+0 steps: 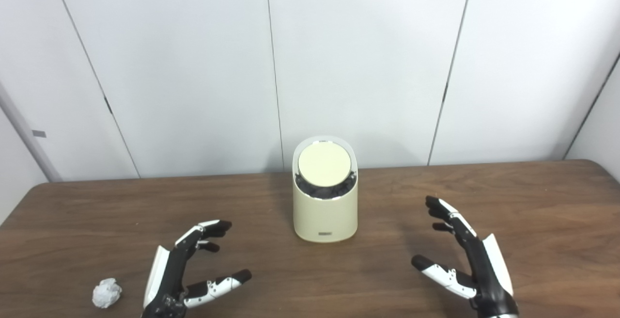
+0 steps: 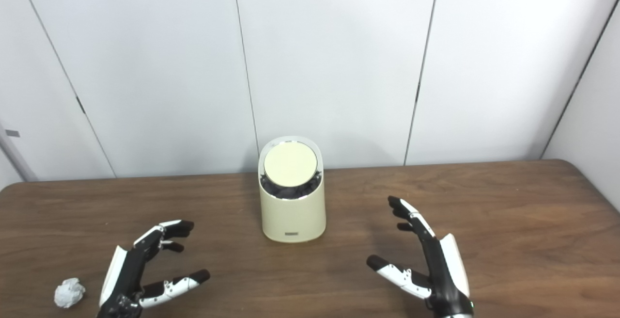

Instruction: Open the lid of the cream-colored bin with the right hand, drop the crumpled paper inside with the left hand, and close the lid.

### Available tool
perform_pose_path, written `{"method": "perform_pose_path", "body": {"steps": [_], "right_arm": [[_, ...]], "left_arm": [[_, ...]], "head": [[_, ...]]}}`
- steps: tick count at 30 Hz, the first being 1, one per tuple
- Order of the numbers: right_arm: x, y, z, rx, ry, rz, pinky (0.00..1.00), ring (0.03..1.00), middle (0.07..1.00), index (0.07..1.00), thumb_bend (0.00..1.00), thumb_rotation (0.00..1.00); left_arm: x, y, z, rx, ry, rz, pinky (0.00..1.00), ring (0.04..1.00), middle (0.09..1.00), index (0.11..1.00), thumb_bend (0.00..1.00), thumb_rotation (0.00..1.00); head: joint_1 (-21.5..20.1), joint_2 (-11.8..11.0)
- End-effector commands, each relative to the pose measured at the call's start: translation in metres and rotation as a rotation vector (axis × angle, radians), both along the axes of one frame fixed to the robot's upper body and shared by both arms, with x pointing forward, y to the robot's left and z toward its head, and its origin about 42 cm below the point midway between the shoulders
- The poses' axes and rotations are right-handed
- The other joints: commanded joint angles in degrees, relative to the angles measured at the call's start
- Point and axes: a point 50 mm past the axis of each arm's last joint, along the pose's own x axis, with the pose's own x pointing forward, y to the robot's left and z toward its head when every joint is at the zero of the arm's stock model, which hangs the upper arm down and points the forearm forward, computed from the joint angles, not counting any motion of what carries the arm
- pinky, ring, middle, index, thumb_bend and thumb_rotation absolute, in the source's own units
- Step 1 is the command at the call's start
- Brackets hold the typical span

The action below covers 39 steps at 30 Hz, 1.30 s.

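From my left eye view, the cream-colored bin point(image 1: 325, 201) stands mid-table point(image 1: 533, 197) with its round lid point(image 1: 324, 164) tilted up, dark lining showing beneath. My left hand point(image 1: 186, 272) and right hand point(image 1: 465, 260) flank it, fingers spread, holding nothing. The crumpled paper point(image 1: 106, 293) lies just beside my left hand. From my right eye view, the paper point(image 2: 69, 292) sits near the table's front-left edge, well apart from the bin point(image 2: 292, 206).

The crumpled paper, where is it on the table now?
The crumpled paper lies on the table's near left part in both eye views, just outside the open left hand and apart from it, far left of the cream-colored bin.
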Motion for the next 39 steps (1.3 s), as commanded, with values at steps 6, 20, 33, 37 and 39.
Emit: {"method": "perform_pose_path", "body": {"steps": [6, 20, 33, 37, 39], "right_arm": [[-0.006, -0.004, -0.010, -0.013, 0.029, -0.002, 0.74, 0.829, 0.850, 0.848, 0.74, 0.71], [-0.004, -0.005, -0.010, -0.016, 0.024, -0.007, 0.74, 0.829, 0.848, 0.849, 0.74, 0.68], [0.003, 0.002, 0.015, -0.051, -0.042, -0.034, 0.78, 0.847, 0.858, 0.851, 0.74, 0.70], [0.016, 0.005, 0.031, -0.063, -0.056, -0.042, 0.81, 0.861, 0.860, 0.852, 0.76, 0.70], [0.023, 0.006, 0.039, -0.067, -0.060, -0.044, 0.80, 0.856, 0.858, 0.856, 0.77, 0.70]], "left_arm": [[-0.002, -0.002, 0.000, 0.023, -0.005, -0.003, 0.60, 0.723, 0.738, 0.710, 0.89, 0.27], [0.000, -0.003, -0.003, 0.051, -0.007, 0.002, 0.62, 0.727, 0.735, 0.707, 0.89, 0.25], [0.001, -0.002, -0.002, 0.048, -0.005, 0.007, 0.62, 0.724, 0.735, 0.707, 0.88, 0.25], [0.002, -0.002, -0.003, 0.045, -0.002, 0.010, 0.62, 0.728, 0.735, 0.706, 0.88, 0.25], [0.002, -0.003, -0.003, 0.047, -0.001, 0.010, 0.63, 0.730, 0.737, 0.708, 0.88, 0.25]], "head": [[-0.35, -0.15], [-0.53, -0.44], [-0.79, -0.43], [-0.97, -0.59], [-0.98, -0.60]]}}
